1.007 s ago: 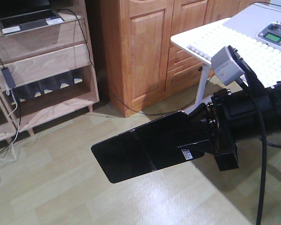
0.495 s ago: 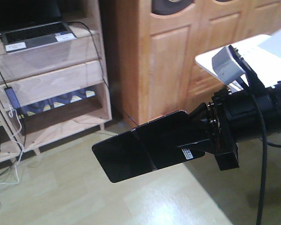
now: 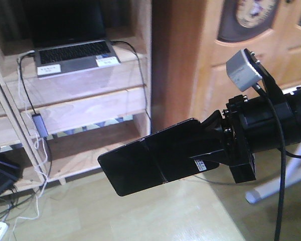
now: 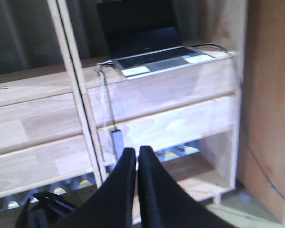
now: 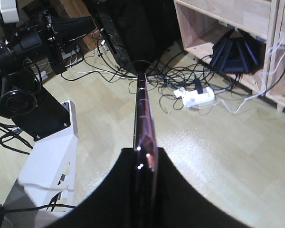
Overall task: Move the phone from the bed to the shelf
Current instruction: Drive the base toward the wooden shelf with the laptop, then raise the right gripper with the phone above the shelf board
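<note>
1. Phone (image 3: 155, 160) is up in the air over the floor (image 3: 165, 216). It sticks out flat from the right gripper (image 3: 209, 150), which is clamped on one end of it. Bed isn't in view.
2. Left gripper (image 4: 135, 159) has its fingers pressed close together w/ nothing in them, and it points at the shelf (image 3: 90, 108).
3. Step now, I think: carry the phone over to the shelf, which is near, ahead & to the left.
4. Go slow & keep the phone level, as only one end is held.
5. Pick a bare bit of board. The top board has a laptop (image 3: 72, 55) on it & cables (image 3: 39, 140) hang down the side, so stay off those.
6. Set it down till it rests on the wood, then let go. Don't drop it.
7. Looks: flat, black, shiny, w/ a line across the middle & a small white sticker (image 3: 199, 164) by the gripper. Edge-on it's v. thin w/ a pinkish rim. Prob. slippery.
</note>
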{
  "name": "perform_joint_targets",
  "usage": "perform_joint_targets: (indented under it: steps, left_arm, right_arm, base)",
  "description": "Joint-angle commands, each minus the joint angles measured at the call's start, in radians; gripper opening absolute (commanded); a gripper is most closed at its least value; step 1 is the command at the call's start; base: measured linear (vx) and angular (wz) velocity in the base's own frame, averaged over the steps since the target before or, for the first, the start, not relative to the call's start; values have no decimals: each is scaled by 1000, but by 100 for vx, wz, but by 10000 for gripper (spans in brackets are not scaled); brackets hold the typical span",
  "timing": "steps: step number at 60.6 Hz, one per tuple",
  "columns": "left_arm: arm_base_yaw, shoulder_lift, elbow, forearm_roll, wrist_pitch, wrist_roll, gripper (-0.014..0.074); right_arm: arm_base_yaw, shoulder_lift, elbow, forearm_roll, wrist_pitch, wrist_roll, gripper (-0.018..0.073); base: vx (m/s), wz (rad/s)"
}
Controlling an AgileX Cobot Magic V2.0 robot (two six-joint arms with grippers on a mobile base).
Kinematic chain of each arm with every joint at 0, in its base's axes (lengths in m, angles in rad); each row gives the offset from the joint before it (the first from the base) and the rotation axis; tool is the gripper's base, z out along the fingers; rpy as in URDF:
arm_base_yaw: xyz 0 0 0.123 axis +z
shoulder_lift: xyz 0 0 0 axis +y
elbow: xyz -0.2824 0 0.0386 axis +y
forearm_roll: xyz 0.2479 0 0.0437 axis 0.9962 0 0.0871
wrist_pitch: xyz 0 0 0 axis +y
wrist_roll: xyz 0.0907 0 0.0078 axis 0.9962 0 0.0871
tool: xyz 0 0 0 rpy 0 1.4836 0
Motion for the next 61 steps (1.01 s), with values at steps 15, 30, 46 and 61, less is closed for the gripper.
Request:
perform_joint_targets:
  steps: [15,30,46,61]
  left_arm:
    - [0,-12,-23,-9,-72,-6,1]
    - [0,-12,-23,-9,-72,-6,1]
    - [0,-12,-23,-9,-72,-6,1]
    - [0,-12,-23,-9,-72,-6,1]
  right_arm:
    - [-3,-29,-28,89,71,-2,-3]
    - [-3,-29,-28,89,71,-2,-3]
    - [-3,-29,-28,89,71,-2,-3]
    - [-3,-29,-28,89,71,-2,-3]
  base:
    - [42,24]
    - [40,23]
    - [35,24]
    - [31,27]
